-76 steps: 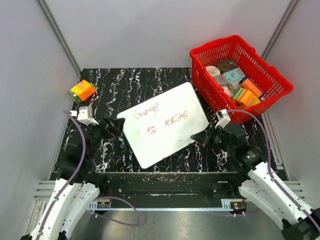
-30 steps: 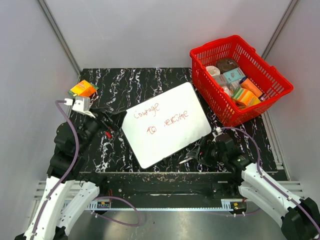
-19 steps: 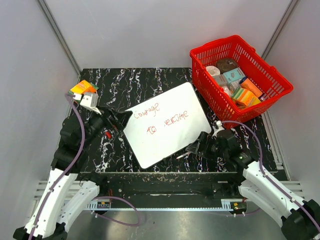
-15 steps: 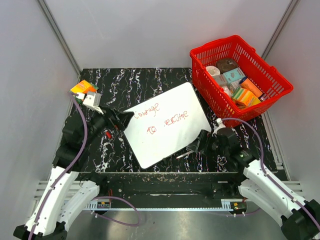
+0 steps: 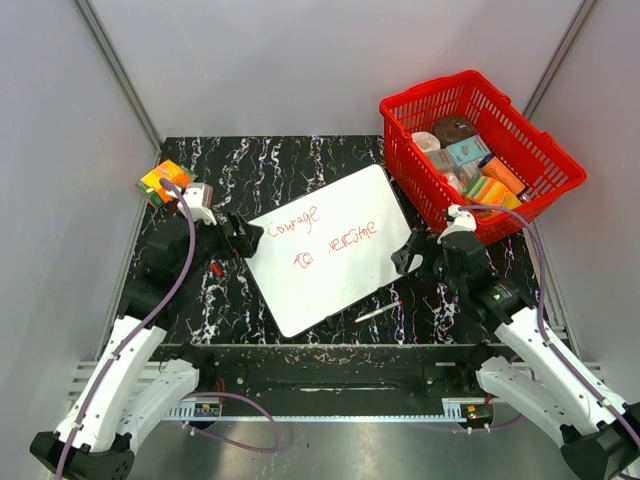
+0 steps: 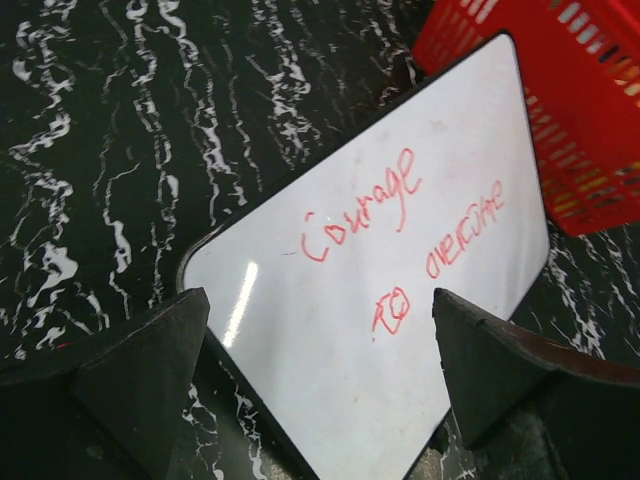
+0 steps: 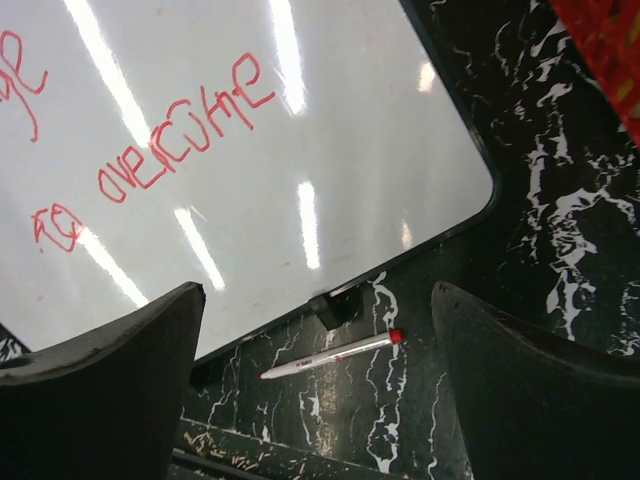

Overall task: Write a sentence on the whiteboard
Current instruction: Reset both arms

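Note:
The whiteboard [image 5: 330,285] lies tilted on the black marbled table, also seen in the left wrist view [image 6: 330,380] and the right wrist view [image 7: 330,120]. The sentence [image 5: 322,236] is in red marker on two lines, "courage" above "to overcome" [image 6: 400,225] [image 7: 180,140]. A white marker with a red end [image 5: 378,313] [image 7: 330,355] lies loose on the table just off the board's near edge. My left gripper [image 5: 241,238] [image 6: 318,335] hangs open over the board's left corner, holding nothing. My right gripper [image 5: 408,257] [image 7: 315,330] is open and empty above the board's right edge and the marker.
A red basket [image 5: 545,150] [image 6: 600,150] with several small packages stands at the back right, close to the board's far corner. An orange box [image 5: 165,182] sits at the table's back left. A small red piece [image 5: 214,268] lies left of the board.
My right gripper has let go of the marker, which now lies on the table, and has moved back and to the right. My left gripper has moved forward over the board's left corner.

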You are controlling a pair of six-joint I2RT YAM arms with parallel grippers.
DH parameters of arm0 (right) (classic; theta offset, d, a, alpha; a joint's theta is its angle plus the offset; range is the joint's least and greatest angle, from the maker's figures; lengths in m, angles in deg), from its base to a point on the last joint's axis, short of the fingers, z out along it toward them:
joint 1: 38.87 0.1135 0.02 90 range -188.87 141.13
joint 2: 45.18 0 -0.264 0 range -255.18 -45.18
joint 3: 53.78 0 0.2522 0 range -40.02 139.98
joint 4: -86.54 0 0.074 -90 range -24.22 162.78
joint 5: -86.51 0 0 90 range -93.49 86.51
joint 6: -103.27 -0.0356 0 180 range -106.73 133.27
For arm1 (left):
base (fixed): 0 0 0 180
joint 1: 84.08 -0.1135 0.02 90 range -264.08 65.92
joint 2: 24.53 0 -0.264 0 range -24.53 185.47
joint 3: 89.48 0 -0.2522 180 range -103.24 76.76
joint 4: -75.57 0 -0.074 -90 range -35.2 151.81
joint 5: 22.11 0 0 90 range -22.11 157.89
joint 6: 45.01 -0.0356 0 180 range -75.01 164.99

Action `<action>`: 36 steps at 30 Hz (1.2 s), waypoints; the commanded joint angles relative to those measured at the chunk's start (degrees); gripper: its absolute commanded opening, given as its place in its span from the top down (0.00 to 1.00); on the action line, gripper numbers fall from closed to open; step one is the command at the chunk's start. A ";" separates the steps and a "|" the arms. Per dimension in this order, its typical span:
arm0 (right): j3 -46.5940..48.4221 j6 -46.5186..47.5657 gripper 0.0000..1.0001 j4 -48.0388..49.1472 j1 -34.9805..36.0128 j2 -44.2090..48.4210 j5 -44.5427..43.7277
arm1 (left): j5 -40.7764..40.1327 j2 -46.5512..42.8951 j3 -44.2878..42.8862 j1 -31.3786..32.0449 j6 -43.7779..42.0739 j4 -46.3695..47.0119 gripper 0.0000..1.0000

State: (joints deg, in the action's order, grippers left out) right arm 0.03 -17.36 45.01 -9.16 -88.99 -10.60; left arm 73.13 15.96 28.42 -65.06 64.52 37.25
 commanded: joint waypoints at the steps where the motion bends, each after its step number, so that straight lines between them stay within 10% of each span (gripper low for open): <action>1: 1.70 3.12 0.00 1.13 -0.18 1.80 -7.82 | -10.58 -0.59 1.58 0.04 2.61 -1.37 0.01; 17: 0.12 6.37 0.00 6.76 -0.27 1.54 -12.31 | -19.12 0.73 8.96 -0.04 11.41 0.39 0.01; 36: -4.10 17.27 0.00 22.75 -0.18 -3.03 -27.06 | -17.09 -9.55 17.75 -0.04 0.25 14.45 0.01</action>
State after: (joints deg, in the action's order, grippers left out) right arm -3.12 -3.70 61.55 -9.16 -90.55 -30.03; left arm 56.21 6.98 44.73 -65.06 69.59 44.44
